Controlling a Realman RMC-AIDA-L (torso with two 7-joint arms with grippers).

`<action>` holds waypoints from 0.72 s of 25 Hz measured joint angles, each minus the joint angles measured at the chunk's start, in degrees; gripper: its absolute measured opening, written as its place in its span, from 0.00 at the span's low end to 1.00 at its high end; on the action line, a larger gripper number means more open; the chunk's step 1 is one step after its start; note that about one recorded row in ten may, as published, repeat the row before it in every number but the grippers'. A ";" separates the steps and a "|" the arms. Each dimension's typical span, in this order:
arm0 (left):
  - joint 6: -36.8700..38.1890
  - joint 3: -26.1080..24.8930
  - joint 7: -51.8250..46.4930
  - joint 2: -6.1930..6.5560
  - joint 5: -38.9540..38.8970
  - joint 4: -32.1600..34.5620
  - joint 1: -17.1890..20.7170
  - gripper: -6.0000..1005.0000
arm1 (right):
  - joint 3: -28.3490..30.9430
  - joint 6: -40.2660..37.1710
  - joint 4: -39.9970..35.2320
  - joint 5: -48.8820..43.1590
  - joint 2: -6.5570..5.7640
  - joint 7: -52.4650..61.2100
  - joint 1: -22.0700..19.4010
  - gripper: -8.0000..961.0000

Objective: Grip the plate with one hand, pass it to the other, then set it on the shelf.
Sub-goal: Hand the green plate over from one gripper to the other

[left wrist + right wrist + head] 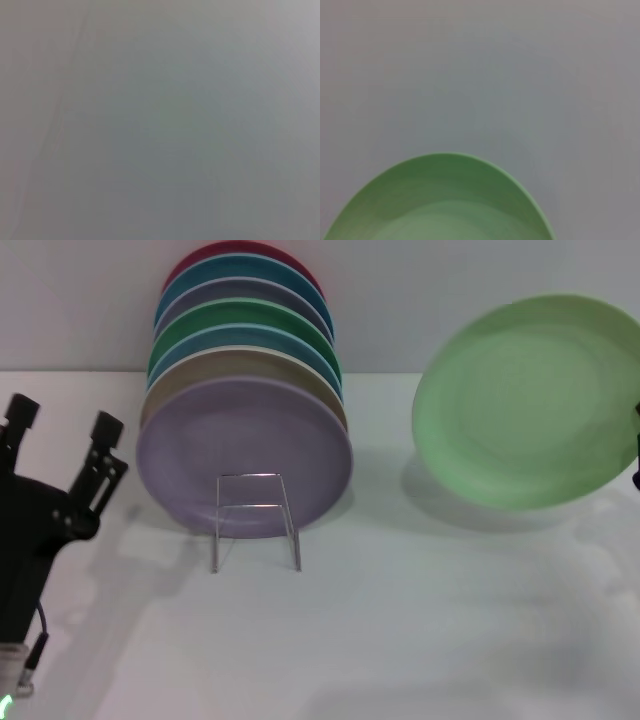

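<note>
Head view: unmarked plate (527, 400), rack (255, 520)

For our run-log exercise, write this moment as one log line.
stage: before handover | plate: lifted, tilted, at right gripper | left gripper: open, empty, apart | shelf: holds lilac plate in front

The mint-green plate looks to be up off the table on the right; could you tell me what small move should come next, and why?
Probably carry the mint-green plate leftward toward the left gripper for the handover. It hangs tilted above its shadow, held at the right edge by the right gripper, barely in view. The left gripper waits open and empty beside the shelf, which already carries a stack of plates.
</note>
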 joint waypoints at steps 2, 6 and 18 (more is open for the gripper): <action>0.64 1.51 0.23 -0.04 0.00 -0.10 0.36 0.87 | -0.85 -1.56 -0.21 -0.38 0.14 -0.25 -0.81 0.03; 1.04 4.54 0.41 -0.08 0.02 -0.92 1.24 0.87 | -2.57 -3.21 -0.02 -0.51 0.62 -0.63 -2.44 0.03; -2.82 12.95 5.74 -0.16 -0.01 -3.60 1.56 0.87 | -19.39 -1.13 15.60 6.46 1.09 -10.28 -14.65 0.03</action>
